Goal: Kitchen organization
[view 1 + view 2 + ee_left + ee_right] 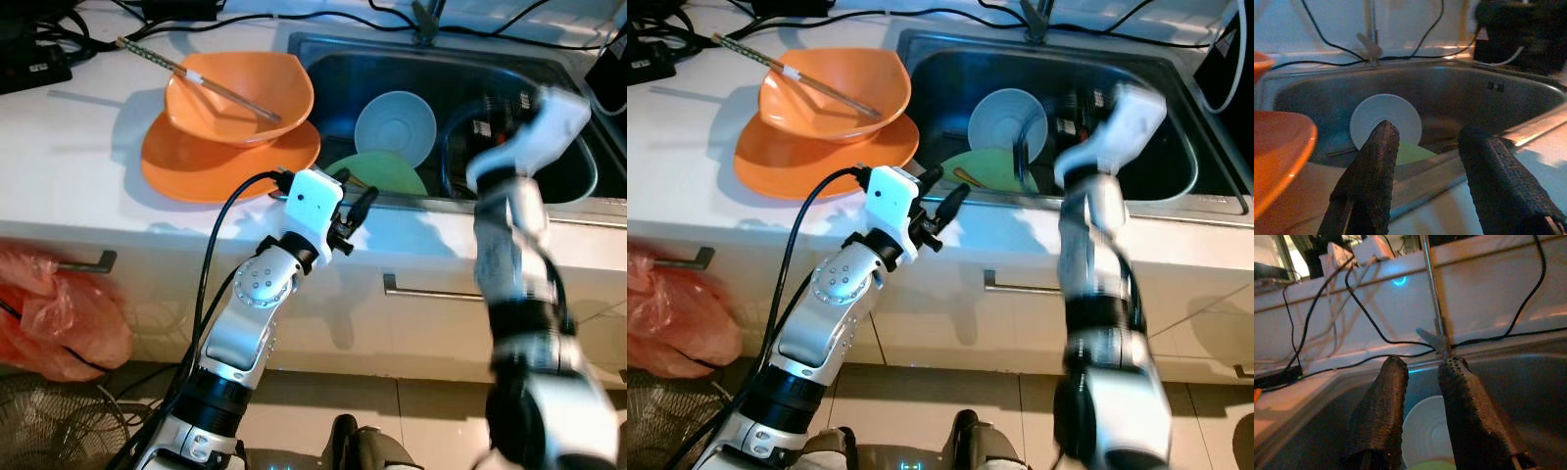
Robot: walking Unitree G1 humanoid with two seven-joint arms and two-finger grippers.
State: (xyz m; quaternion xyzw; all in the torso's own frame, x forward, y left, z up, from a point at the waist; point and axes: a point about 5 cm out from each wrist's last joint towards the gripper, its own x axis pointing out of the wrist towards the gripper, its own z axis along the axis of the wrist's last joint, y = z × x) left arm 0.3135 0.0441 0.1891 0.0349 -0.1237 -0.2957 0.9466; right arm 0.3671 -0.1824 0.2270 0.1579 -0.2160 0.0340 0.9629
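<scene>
White counter (pixel 78 166) is carrying a steel sink (pixel 549 73) at 1 o'clock and orange ware at 11 o'clock.

Sink contents: white bowl (pixel 395 125), lying bottom-up with its round foot ring showing, leaning at the middle of the basin; green plate (pixel 382 174), tilted up at 6 o'clock of the bowl and touching it, near the front wall.

Counter contents: orange bowl (pixel 238 95) sitting on an orange plate (pixel 211 162), a chopstick (pixel 201 81) lying across the bowl's rim and pointing to 10 o'clock.

Left gripper (pixel 355 215) is hovering over the counter's front edge, just beside the sink; its fingers (pixel 1376 171) are spread apart and grasping nothing.

Right gripper (pixel 1420 406) is reaching over the sink, blurred in the head views; its fingers (pixel 1381 411) are parted by a narrow gap, nothing between them.

Right wrist view is showing the faucet stem (pixel 1432 298), black cables (pixel 1366 318) and a blue light (pixel 1398 281) on the back wall. Head views are showing drawer handles (pixel 431 290) and a pink bag (pixel 54 313) at 8 o'clock.
</scene>
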